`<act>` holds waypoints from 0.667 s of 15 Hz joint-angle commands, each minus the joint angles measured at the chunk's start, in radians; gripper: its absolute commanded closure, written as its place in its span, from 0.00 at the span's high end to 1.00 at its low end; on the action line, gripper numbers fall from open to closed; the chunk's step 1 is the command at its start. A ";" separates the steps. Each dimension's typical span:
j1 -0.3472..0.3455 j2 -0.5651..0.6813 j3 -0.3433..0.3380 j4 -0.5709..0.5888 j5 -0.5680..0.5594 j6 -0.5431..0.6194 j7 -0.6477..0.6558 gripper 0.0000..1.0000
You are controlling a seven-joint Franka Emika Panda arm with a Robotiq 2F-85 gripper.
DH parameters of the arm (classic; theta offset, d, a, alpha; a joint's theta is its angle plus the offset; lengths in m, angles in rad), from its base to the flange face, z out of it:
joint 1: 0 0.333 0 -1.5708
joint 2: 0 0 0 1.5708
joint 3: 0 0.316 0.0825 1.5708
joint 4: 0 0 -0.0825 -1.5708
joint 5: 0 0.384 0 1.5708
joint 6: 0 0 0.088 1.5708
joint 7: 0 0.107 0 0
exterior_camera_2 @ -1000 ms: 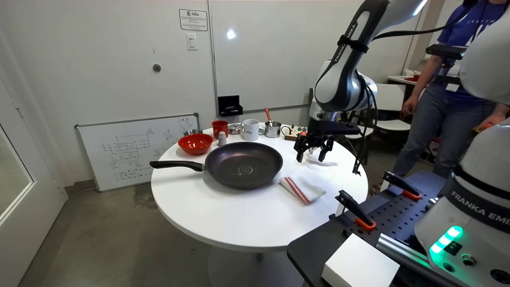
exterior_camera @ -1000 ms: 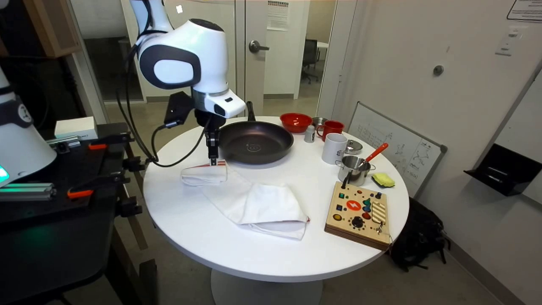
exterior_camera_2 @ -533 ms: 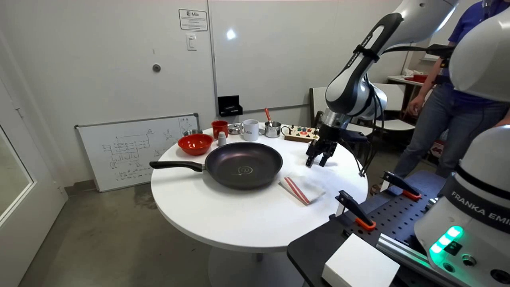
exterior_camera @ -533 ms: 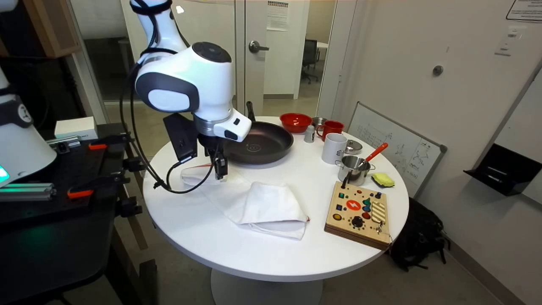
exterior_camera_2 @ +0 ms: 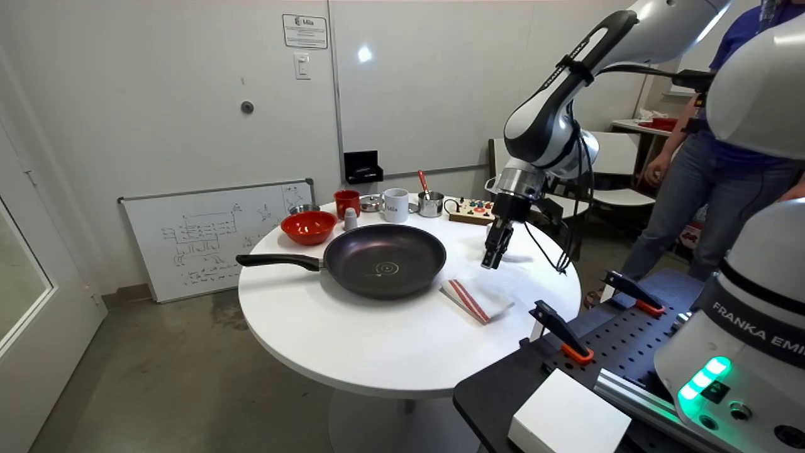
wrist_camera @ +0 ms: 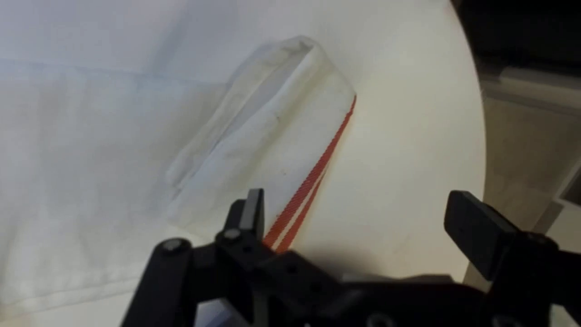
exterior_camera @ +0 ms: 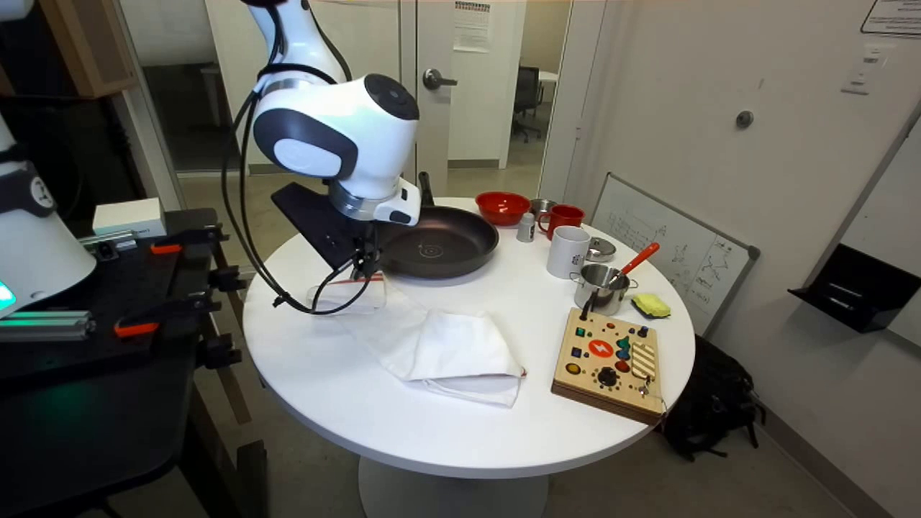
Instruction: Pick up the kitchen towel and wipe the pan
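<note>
Your black two-fingered gripper [wrist_camera: 356,206] is released: fingers spread wide, nothing gripped. Key relation: the white rectangular cloth kitchen towel with thin red stripes [exterior_camera: 428,347] lies on the round white tabletop [exterior_camera_2: 339,352], beneath the fingertips and mostly off past the finger on the left of the wrist view, which blocks part of the striped edge. The folded end's long axis runs slantwise to the line between the fingers, so you'd probably shift that way and turn a bit to straddle the fold. Contact with cloth: can't really tell from these angles. Pick-up looks like the step in hand; wiping not begun. Round black shallow frying pan [exterior_camera_2: 385,261]: near, beside the gripper, long handle pointing away from it. Past the pan from the gripper, a glossy round red bowl [exterior_camera: 504,208]. Well apart from the gripper: silver metal pot [exterior_camera: 599,296] with a red-handled utensil [exterior_camera: 640,258] leaning in it; white mug [exterior_camera: 567,255], contents hidden.
</note>
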 commanded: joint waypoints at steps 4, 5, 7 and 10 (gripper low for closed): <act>0.088 0.042 -0.102 0.092 0.107 -0.282 -0.333 1.00; 0.112 0.045 -0.128 0.092 0.127 -0.270 -0.366 1.00; 0.178 0.044 -0.186 0.090 0.162 -0.199 -0.379 1.00; 0.254 0.045 -0.235 0.070 0.216 -0.030 -0.398 1.00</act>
